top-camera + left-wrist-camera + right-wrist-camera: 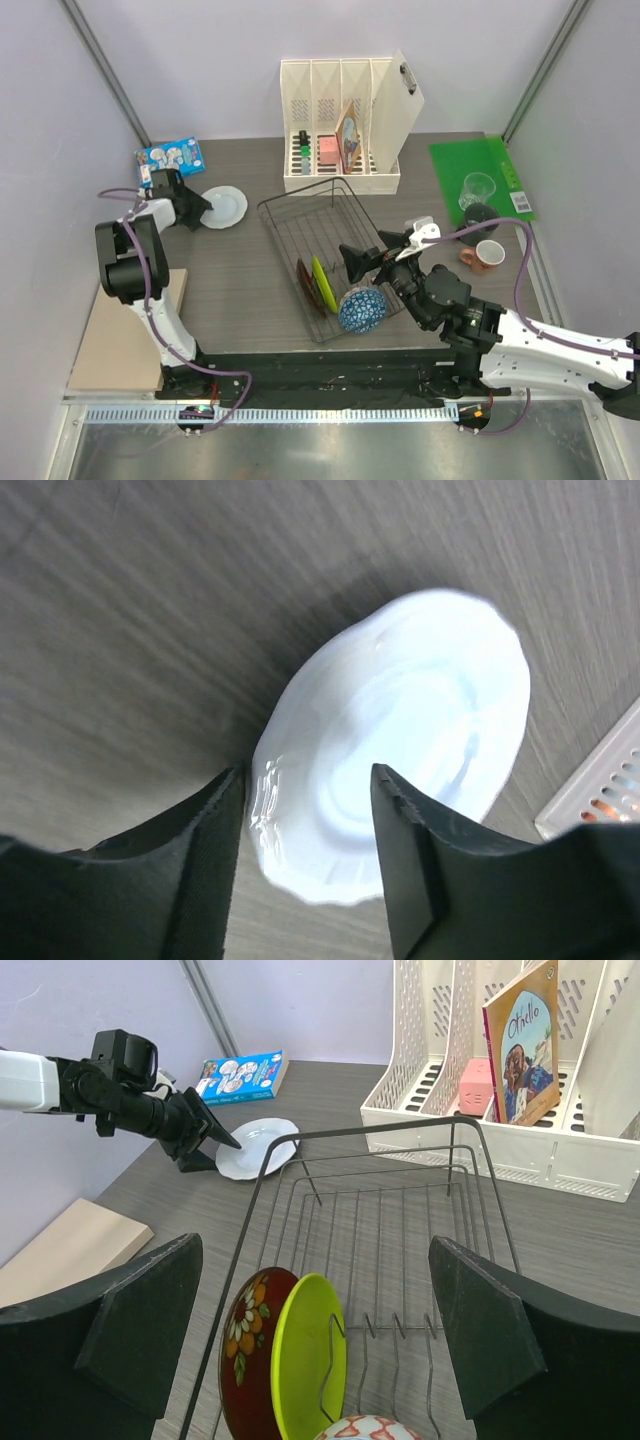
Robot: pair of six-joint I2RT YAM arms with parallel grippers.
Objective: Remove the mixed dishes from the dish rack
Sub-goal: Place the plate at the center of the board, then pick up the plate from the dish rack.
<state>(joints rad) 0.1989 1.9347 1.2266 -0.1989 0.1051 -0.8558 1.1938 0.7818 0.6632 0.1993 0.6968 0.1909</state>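
Grey table (240,290), dish rack (320,228) with red plate (304,280), green plate (322,283), bowl (361,310)

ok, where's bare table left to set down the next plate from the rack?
Free: the bare stretch bordered by the white plate at the back, the wooden board left and the dish rack right. Crowded: right of the rack, with green mat, clear glass, dark grey mug, pink mug.
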